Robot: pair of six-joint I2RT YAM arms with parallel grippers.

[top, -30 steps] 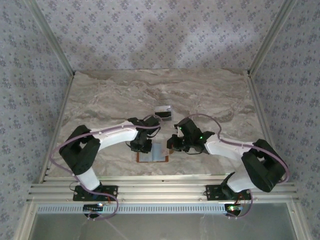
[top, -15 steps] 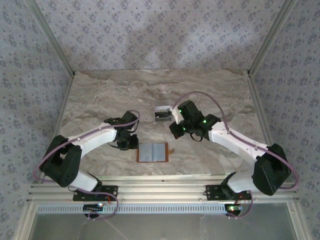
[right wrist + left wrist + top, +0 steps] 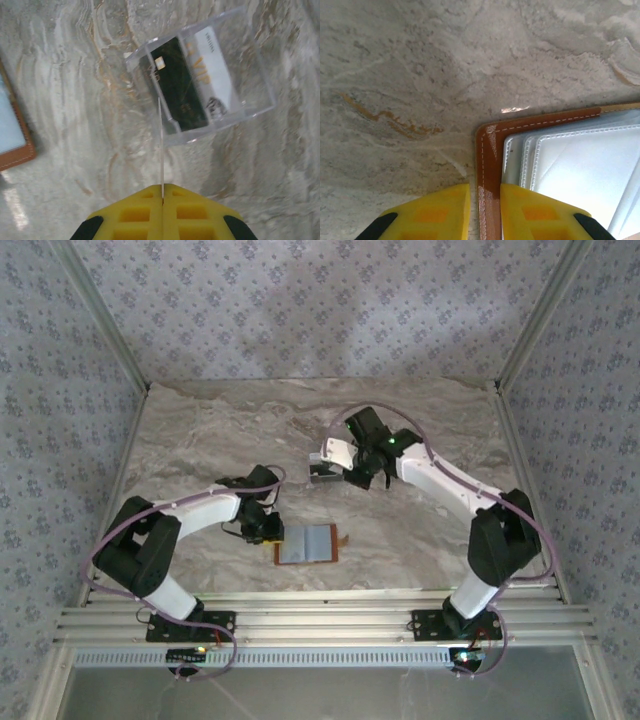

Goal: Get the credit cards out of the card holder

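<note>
**Top external view.** The card holder point(image 3: 306, 543) lies open and flat on the marble table point(image 3: 200, 440), lining up, near the front edge and between the two arms. The left gripper point(image 3: 262, 528) sits at its left edge. The right gripper point(image 3: 342, 470) is well apart from the holder, farther back, just beside the clear rack point(image 3: 318, 472).

**Left wrist view.** The yellow fingers point(image 3: 440, 210) of the left gripper point(image 3: 485, 192) stand a narrow gap apart. The brown stitched border of the card holder point(image 3: 489, 165) runs into that gap. One finger is over bare table point(image 3: 420, 75), the other over the pale lining. Whether the fingers pinch the border or merely straddle it cannot be told.

**Right wrist view.** The right gripper point(image 3: 162, 189) is clenched on a thin card point(image 3: 161, 150), seen edge-on as a pale line rising from between the fingers point(image 3: 195, 212). The card's far end reaches the near wall of the clear rack point(image 3: 250, 60). Inside the rack, a dark card point(image 3: 177, 85) and a white card point(image 3: 212, 70) with gold lettering lie side by side. A corner of the card holder point(image 3: 15, 145) shows at the left edge, apart from the fingers.
</note>
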